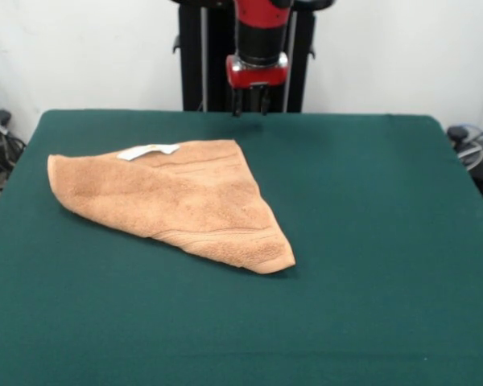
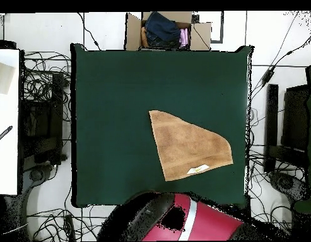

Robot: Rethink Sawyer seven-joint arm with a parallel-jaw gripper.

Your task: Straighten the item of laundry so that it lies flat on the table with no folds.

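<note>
The orange-tan terry towel [image 1: 181, 197] lies folded into a rough triangle on the dark green table [image 1: 370, 241], left of centre in the front view. Its small white label [image 1: 148, 150] shows at the far edge, and a hemmed band runs along the near right corner. In the overhead view the towel [image 2: 188, 146] lies right of centre, with the label [image 2: 198, 169] near the robot's side. My gripper [image 1: 250, 102] hangs above the table's far edge, just beyond the towel's far corner, apart from it, with the two fingertips fully open and nothing between them.
The black pedestal [image 1: 201, 56] stands behind the far edge. In the overhead view an open cardboard box of clothes [image 2: 165, 31] sits off the table's far side, cables cover the floor on both sides, and the red arm [image 2: 183, 220] overhangs the near edge.
</note>
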